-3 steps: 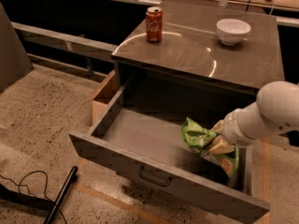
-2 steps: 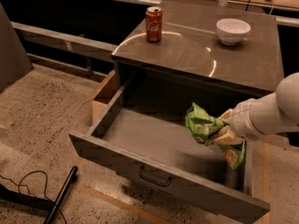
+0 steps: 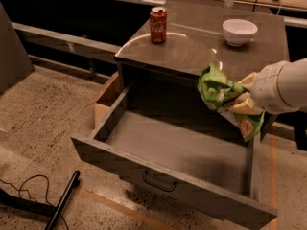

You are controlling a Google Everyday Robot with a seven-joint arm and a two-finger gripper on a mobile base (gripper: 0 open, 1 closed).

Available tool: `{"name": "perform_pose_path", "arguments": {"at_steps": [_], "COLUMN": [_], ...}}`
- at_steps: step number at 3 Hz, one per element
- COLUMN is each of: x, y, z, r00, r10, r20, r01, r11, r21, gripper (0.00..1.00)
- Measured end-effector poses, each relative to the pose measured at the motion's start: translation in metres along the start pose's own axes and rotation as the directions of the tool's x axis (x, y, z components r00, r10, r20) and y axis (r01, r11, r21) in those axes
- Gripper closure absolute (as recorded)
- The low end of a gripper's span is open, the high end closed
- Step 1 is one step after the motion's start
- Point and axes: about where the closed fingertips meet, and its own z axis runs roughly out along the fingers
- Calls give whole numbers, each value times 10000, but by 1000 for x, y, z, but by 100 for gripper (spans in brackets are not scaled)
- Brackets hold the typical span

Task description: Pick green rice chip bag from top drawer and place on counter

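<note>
The green rice chip bag (image 3: 221,96) is crumpled and held up in the air above the right part of the open top drawer (image 3: 172,150), about level with the counter's front edge. My gripper (image 3: 243,98) comes in from the right on a white arm and is shut on the bag; the bag hides only part of the fingers. The drawer is pulled far out, its inside bare, with a small dark handle on its front panel. The counter (image 3: 192,49) lies just behind the bag.
A red soda can (image 3: 158,25) stands at the counter's back left. A white bowl (image 3: 239,31) sits at its back right. A cardboard box (image 3: 106,99) stands left of the cabinet. A black cable and rod (image 3: 60,206) lie on the floor at front left.
The gripper has lifted the bag up out of the drawer's right side to about counter height. The drawer, can and bowl have not moved.
</note>
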Motion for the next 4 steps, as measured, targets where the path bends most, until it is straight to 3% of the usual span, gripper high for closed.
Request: {"name": "perform_pose_path", "arguments": {"at_steps": [1, 2, 3, 4], "x": [-27, -54, -84, -110], "y": [-49, -101, -154, -187], "z": [-10, 0, 19, 59], "r00": [9970, 9887, 9757, 9542], "r10": [-776, -1494, -2168, -2917], "r20": [11, -96, -309, -661], "r01": [769, 1478, 2154, 2962], "r11": [9903, 9639, 9249, 8911], "r21": [1158, 2215, 3133, 3439], "gripper": [100, 100, 100, 100]}}
